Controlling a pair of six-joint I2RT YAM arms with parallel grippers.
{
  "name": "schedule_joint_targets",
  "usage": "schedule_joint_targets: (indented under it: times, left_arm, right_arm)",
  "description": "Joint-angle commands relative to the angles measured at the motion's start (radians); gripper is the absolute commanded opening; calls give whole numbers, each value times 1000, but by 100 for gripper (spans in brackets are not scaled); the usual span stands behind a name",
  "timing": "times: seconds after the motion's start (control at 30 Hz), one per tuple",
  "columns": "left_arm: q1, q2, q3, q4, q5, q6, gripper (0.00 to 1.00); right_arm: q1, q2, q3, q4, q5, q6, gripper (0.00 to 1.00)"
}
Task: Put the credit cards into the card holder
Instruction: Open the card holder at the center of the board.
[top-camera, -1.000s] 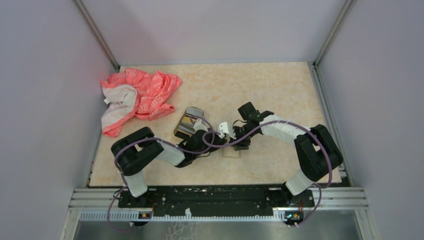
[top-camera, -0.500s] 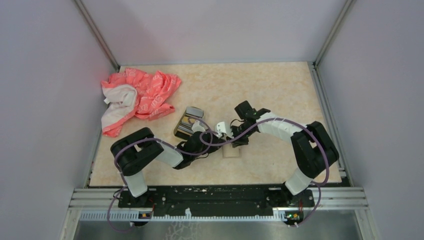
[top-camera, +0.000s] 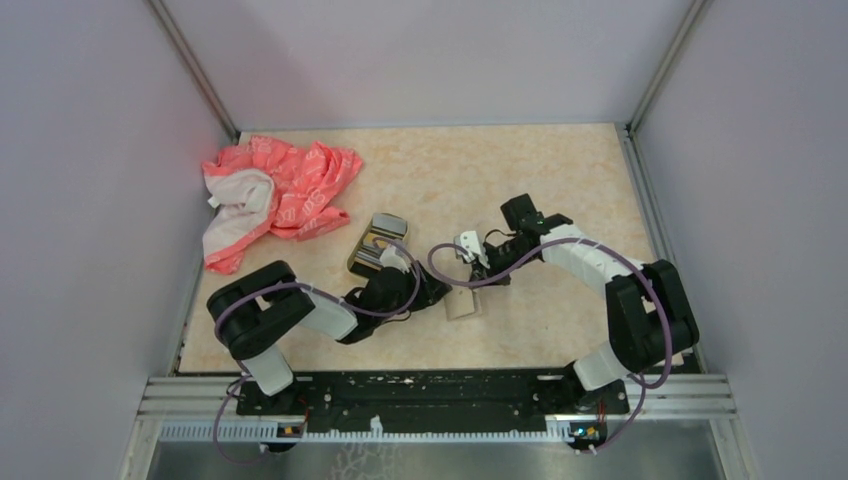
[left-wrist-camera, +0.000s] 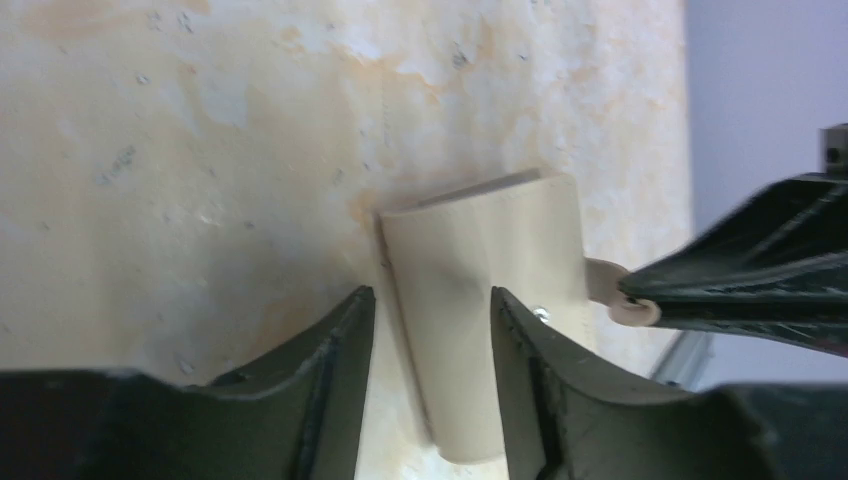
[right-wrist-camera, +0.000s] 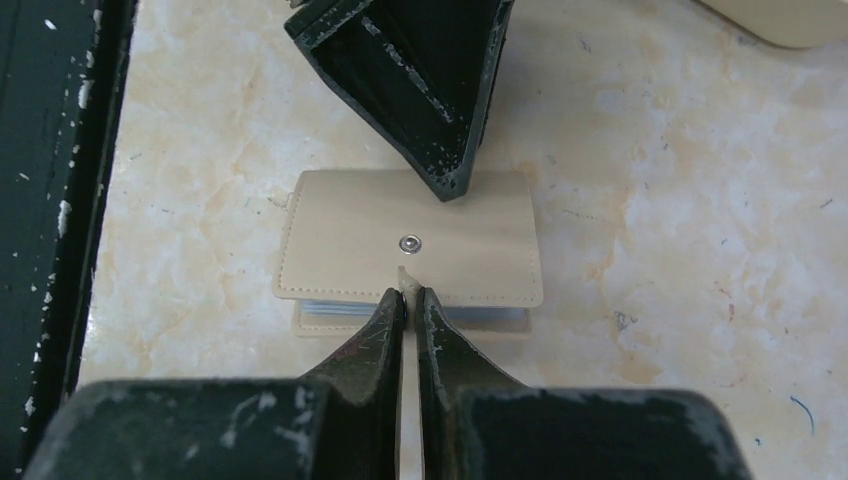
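Matt stitched tan wallet (right-wrist-camera: 340, 215), shiny metal snap (right-wrist-camera: 409, 243), smooth marbled tabletop (right-wrist-camera: 680, 200)

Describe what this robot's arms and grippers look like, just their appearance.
The left arm and right arm have glossy black joint housings linked by white segments, each trailing a looping purple cable. The left gripper and right gripper have black wedge-shaped fingers, scuffed with pale chips.
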Motion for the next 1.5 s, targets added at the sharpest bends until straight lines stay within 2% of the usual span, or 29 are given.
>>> schedule_joint_targets:
  times: [0.0,0.03,0.13,0.33,0.5,0.87,0.97,1.13,1.2,1.33,1.47]
  left_arm:
    - [-6,-57,-77,84,63,90,61]
    - [-5,-68,-95,119,72,98,69]
    - [-6,-92,-134,183,104,124,84]
    - [-6,-105,-179,282,163,133,99]
    - [-5,-108,-230,394,180,141,99]
    - [-6,-168,-293,440,162,142,99]
    - [-6,-207,-277,370,159,159,99]
    - [-6,-277,-238,159,128,179,98]
    - [-7,-310,-234,88,92,178,94]
    - [-7,-393,-243,-20,33,188,77]
    - [-7,-477,-237,-104,14,211,69]
  right_arm:
    - [-12,-30,16,-3,-134,-35,0]
    - [-18,-36,16,-3,-148,-33,0]
    - [-44,-56,18,-18,-214,-43,0]
    - [-55,-61,22,-31,-254,-46,0]
    - [-62,-57,26,-31,-254,-39,0]
    - [-81,-67,31,-47,-278,-47,0]
    - [-88,-70,31,-50,-290,-50,0]
    - [-102,-76,34,-58,-313,-56,0]
    - [-105,-77,32,-57,-313,-56,0]
    - [-107,-74,32,-57,-310,-58,0]
    - [-107,-72,32,-58,-309,-56,0]
